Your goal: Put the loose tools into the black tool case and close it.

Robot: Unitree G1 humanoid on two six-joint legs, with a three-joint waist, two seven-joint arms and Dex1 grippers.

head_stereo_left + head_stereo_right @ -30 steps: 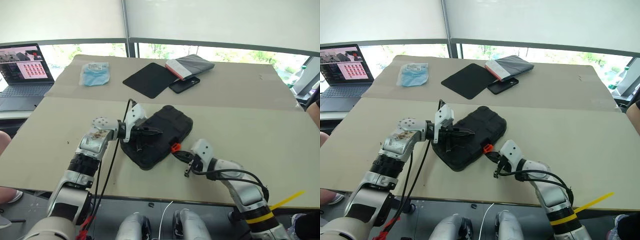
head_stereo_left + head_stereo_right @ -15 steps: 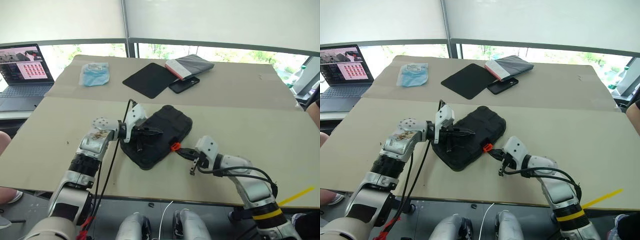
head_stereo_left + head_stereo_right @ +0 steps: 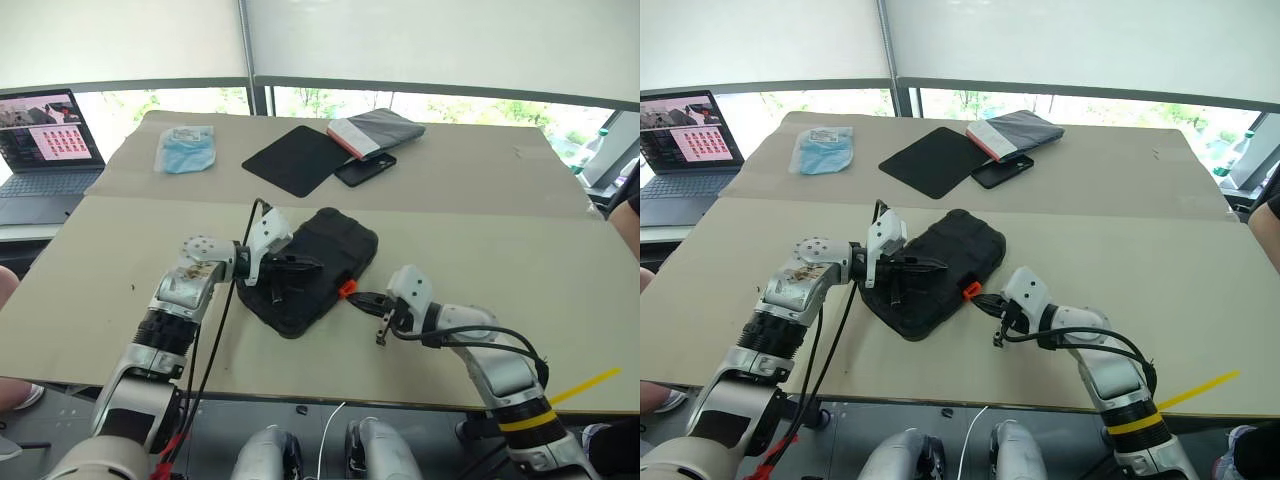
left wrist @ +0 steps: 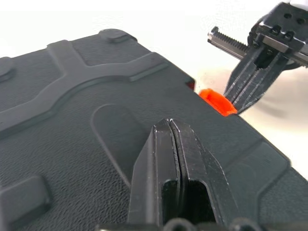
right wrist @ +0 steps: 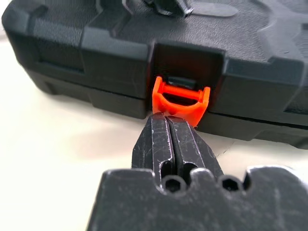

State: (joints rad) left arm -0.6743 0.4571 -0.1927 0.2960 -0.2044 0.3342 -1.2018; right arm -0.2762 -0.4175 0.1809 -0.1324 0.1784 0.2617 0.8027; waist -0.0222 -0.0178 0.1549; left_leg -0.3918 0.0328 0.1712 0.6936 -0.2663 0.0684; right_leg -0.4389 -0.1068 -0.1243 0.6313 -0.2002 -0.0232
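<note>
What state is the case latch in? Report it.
Not snapped down: the latch juts out from the shut case, with the shut right gripper tips against its underside.

We see bare beige desk [image 3: 520, 260] open all around the closed black hard-plastic tool case [image 3: 330, 262]. The left pincer [image 3: 290, 270] blocks its lid; the right pincer [image 3: 360, 299] blocks the small orange latch [image 3: 347, 290]. A flat black square mat [image 3: 298, 158] lies well beyond.

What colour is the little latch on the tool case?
Bright orange latch, best in the right wrist view.
</note>
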